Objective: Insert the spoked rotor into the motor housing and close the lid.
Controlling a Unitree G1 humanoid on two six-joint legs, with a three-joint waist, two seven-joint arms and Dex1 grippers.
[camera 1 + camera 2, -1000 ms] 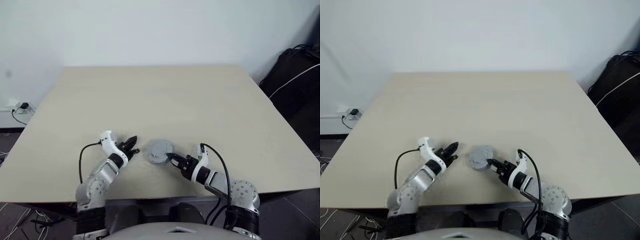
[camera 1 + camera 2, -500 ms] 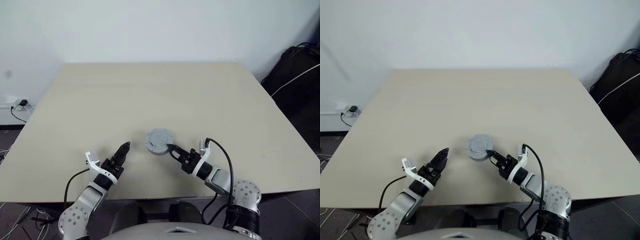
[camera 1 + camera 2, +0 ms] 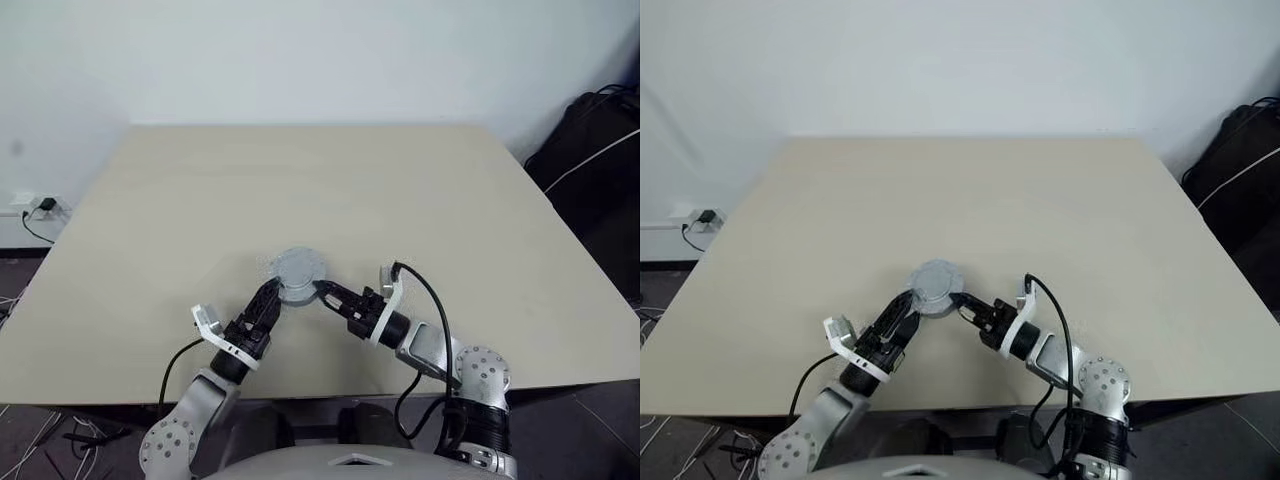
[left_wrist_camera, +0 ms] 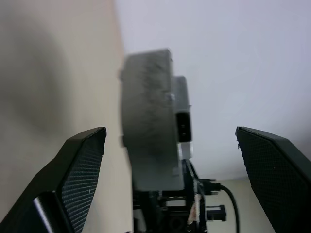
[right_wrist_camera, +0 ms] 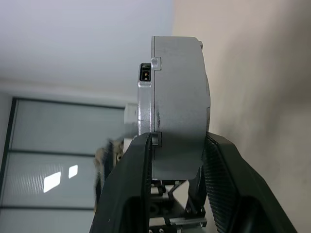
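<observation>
A thick round silver-grey metal unit (image 3: 297, 270) hangs above the table near its front edge, plain smooth face up. My right gripper (image 3: 318, 288) is shut on its rim from the right. Edge-on in the right wrist view the unit (image 5: 177, 107) shows two stacked grey layers with a small dark socket, clamped between both fingers (image 5: 131, 189). The smooth face looks like the lid. The motor housing's windings and the spoked rotor are hidden. My left gripper (image 3: 272, 292) stands open at the unit's lower left edge. In the left wrist view its fingers (image 4: 80, 170) spread wide either side of the unit (image 4: 148, 126).
The beige table (image 3: 320, 190) stretches away behind the grippers. A black bag (image 3: 590, 160) with a white cable sits off the table's right side. A wall socket with a plug (image 3: 40, 212) is at the left.
The right gripper has lifted the grey unit up and to the left. The left gripper, shut a second ago, has opened, rolled and come in to the unit's edge.
</observation>
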